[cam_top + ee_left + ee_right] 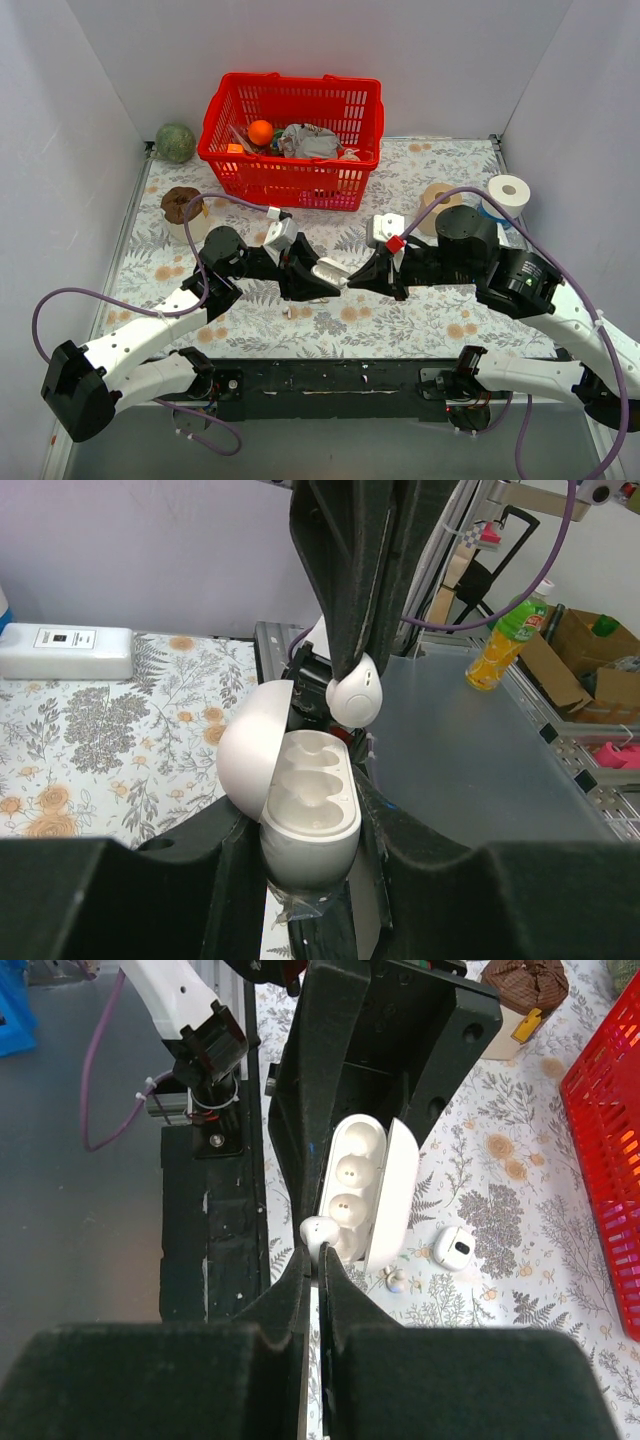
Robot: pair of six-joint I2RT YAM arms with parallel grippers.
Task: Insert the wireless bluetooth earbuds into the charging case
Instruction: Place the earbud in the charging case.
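My left gripper (318,272) (310,852) is shut on the charging case (308,810) (360,1185), which it holds above the table. The case's lid (255,735) is swung open, and both wells look empty. My right gripper (352,278) (322,1250) is shut on one white earbud (355,695) (320,1232) by its stem. That earbud hangs at the case's open end, just off the rim. On the cloth below lie another tiny earbud (396,1280) and a small white rounded piece with a dark oval spot (453,1248).
A red basket (290,140) full of odds and ends stands at the back. A green ball (175,142) and a brown-topped cup (183,208) are at the left. A tape roll (510,192) and a tan roll (438,200) are at the right. A white box (65,650) lies on the floral cloth.
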